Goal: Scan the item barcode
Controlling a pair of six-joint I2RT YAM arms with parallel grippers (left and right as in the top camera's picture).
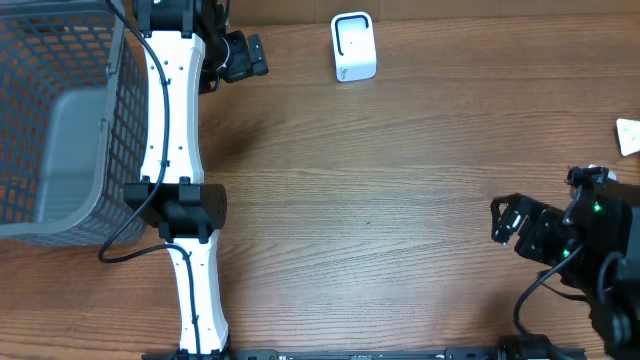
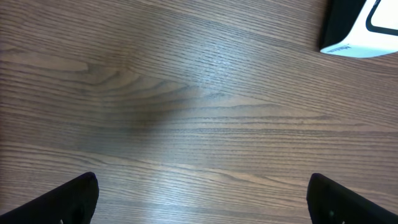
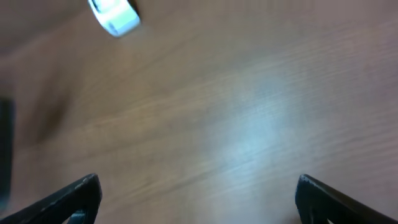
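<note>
Overhead, the white scanner (image 1: 353,47) stands at upper centre, likely kept clear for presenting barcodes. The left gripper (image 1: 257,56) beside it and the right gripper (image 1: 498,221) at lower right are both spread and empty. A white object (image 1: 629,136), perhaps the item, lies at the right edge.

Table (image 1: 400,200): brown, fine dark wood-grain streaks. Basket (image 1: 125,110): grey, grid mesh. Scanner (image 1: 353,47): white, dark rounded outline on face. Left arm (image 1: 170,100): white links, black joints. Right arm (image 1: 600,235): black, small green light.
</note>
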